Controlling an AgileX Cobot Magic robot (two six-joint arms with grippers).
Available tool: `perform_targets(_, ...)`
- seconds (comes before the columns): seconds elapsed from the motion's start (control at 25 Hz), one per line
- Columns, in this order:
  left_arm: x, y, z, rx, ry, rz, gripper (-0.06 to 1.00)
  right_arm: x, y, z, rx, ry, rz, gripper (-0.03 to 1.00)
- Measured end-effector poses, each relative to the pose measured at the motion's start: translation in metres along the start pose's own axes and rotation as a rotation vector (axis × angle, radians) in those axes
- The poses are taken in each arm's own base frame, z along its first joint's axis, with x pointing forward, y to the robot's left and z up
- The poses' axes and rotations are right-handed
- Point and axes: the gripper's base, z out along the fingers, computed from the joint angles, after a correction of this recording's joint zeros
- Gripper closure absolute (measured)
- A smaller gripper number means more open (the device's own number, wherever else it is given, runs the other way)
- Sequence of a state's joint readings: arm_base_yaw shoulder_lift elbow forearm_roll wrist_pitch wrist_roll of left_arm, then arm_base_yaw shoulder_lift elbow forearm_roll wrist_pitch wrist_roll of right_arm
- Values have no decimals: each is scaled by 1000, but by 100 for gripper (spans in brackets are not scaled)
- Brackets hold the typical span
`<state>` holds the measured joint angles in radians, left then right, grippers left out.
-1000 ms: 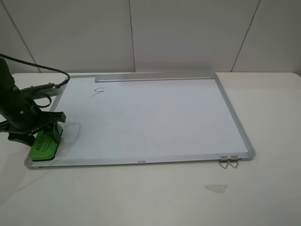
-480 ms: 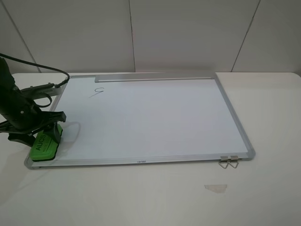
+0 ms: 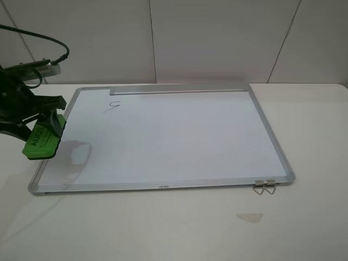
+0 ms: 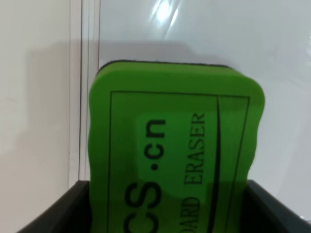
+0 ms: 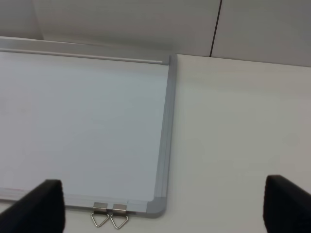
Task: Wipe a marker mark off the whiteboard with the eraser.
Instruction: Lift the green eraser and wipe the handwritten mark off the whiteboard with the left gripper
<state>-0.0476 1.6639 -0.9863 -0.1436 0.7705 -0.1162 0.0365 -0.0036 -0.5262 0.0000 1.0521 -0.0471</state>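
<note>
A small dark hook-shaped marker mark (image 3: 112, 105) sits near the far left of the whiteboard (image 3: 168, 136), just below the grey tray strip. My left gripper (image 3: 46, 122) is shut on the green eraser (image 3: 41, 141), holding it in the air over the board's left frame; its shadow falls on the board. The left wrist view shows the eraser (image 4: 175, 150) between the black fingers (image 4: 58, 213), above the whiteboard (image 4: 218, 29). The right gripper (image 5: 165, 208) is open and holds nothing, out of the head camera's view. The mark lies well beyond the eraser.
A metal binder clip (image 3: 264, 186) is attached at the board's near right corner, and the same binder clip (image 5: 109, 216) shows in the right wrist view. A scrap of clear tape (image 3: 250, 217) lies on the white table in front. A wall stands behind the board.
My left gripper has lifted the eraser off the board's near left corner and carried it nearly straight up. The mark is unchanged.
</note>
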Motion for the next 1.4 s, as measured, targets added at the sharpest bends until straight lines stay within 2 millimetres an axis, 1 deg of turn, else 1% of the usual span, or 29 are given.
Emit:
perform_targets(0.12,-11,-6,-21,8,4,23,35,0,0,0,0,0,0,15)
perform_targets(0.28,-30,-13,-48,24,-67,53,35,0,0,0,0,0,0,15)
perform_targets(0.36,-39,-16,-57,29,-82,66,35,0,0,0,0,0,0,15)
perform_targets(0.44,-51,-19,-61,29,-71,78,35,0,0,0,0,0,0,15)
perform_targets(0.52,-62,-21,-57,27,-43,82,35,0,0,0,0,0,0,15)
perform_targets(0.68,-92,-26,-42,25,-26,85,35,0,0,0,0,0,0,15)
perform_targets(0.76,-107,-29,-31,22,-22,104,35,0,0,0,0,0,0,15)
perform_targets(0.84,-122,-36,-20,20,-29,153,35,0,0,0,0,0,0,15)
perform_targets(1.0,-148,-64,14,25,-24,280,35,0,0,0,0,0,0,15)
perform_targets(1.04,-152,-72,26,26,-14,308,35,0,0,0,0,0,0,15)
perform_targets(1.08,-157,-80,33,29,-18,337,35,0,0,0,0,0,0,15)
perform_targets(1.2,-167,-96,62,31,3,399,35,0,0,0,0,0,0,15)
perform_targets(1.24,-170,-100,67,33,4,410,35,0,0,0,0,0,0,15)
perform_targets(1.4,-179,-102,87,32,41,416,35,0,0,0,0,0,0,15)
